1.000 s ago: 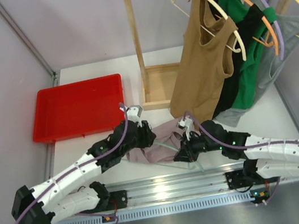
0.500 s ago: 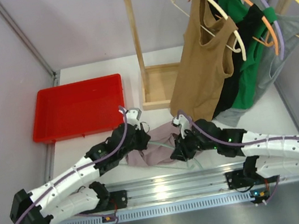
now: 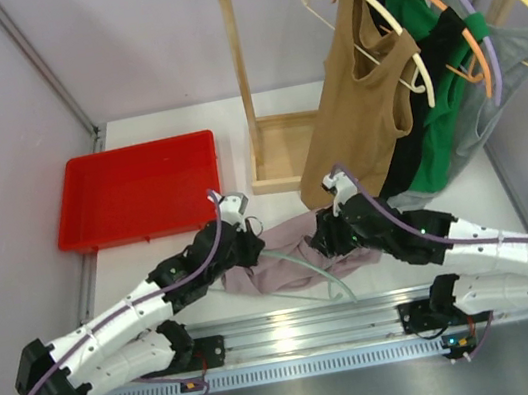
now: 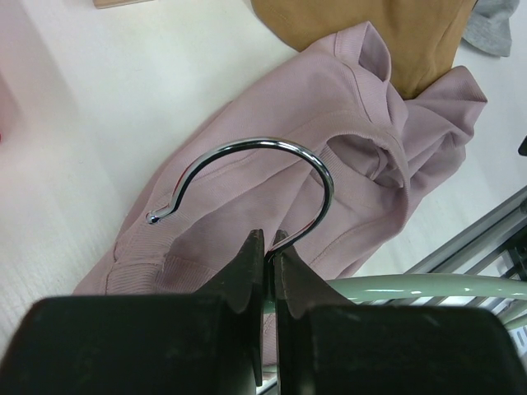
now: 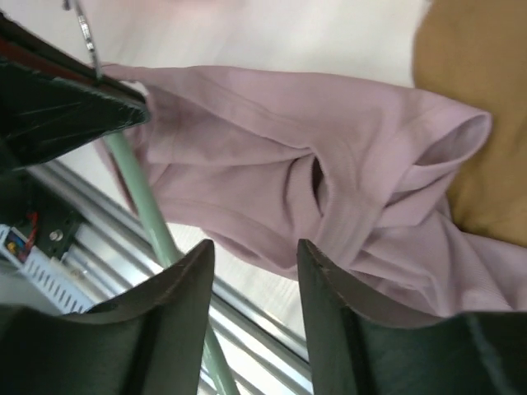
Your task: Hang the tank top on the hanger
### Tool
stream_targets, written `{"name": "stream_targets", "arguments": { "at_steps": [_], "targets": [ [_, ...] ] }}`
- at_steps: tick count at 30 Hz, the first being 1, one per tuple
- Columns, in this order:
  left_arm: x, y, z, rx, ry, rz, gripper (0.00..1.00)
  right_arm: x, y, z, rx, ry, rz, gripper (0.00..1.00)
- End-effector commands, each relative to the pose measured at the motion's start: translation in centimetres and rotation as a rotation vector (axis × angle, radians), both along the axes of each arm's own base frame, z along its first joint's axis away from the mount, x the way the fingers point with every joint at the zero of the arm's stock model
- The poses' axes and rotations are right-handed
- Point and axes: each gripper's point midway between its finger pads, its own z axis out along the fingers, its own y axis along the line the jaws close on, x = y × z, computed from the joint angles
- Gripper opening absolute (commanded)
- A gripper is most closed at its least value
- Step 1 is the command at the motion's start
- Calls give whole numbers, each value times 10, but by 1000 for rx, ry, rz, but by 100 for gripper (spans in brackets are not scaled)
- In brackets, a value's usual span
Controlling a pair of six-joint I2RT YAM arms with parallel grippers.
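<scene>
The pale mauve tank top (image 3: pixel 286 267) lies crumpled on the table between my two arms. Across it lies the mint-green hanger (image 3: pixel 309 271). In the left wrist view my left gripper (image 4: pixel 269 247) is shut on the base of the hanger's silver hook (image 4: pixel 247 146), with the green arm (image 4: pixel 412 288) running off to the right over the tank top (image 4: pixel 362 107). My right gripper (image 5: pixel 255 251) hangs open just above the tank top (image 5: pixel 329 132), holding nothing. The hanger's arm (image 5: pixel 140 189) passes behind its left finger. From above, the right gripper (image 3: pixel 320 241) sits at the garment's right end.
A red tray (image 3: pixel 136 190) sits at the back left. A wooden rack (image 3: pixel 281 149) at the back holds a tan-brown top (image 3: pixel 361 110), green and grey garments and several hangers. An aluminium rail (image 3: pixel 296 329) runs along the near edge.
My left gripper has shut on the hanger's hook. My right gripper has opened, letting go of the hanger, and moved back and to the right over the tank top.
</scene>
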Motion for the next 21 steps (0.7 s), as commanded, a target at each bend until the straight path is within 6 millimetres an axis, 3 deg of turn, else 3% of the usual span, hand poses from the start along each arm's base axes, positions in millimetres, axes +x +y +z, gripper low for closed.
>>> {"name": "stream_targets", "arguments": {
  "at_steps": [1,4,10,21],
  "targets": [
    [5,-8,22,-75,-74,-13,0,17,-24,-4,-113,9,-162,42],
    [6,-9,23,-74,-81,-18,0,21,-19,-24,-188,56,-173,38],
    [6,-8,24,-85,-88,-16,0,25,-13,-52,-268,102,-175,40],
    [6,-9,27,-85,-93,-18,0,30,-8,-78,-308,123,-169,39]
  ]
}}
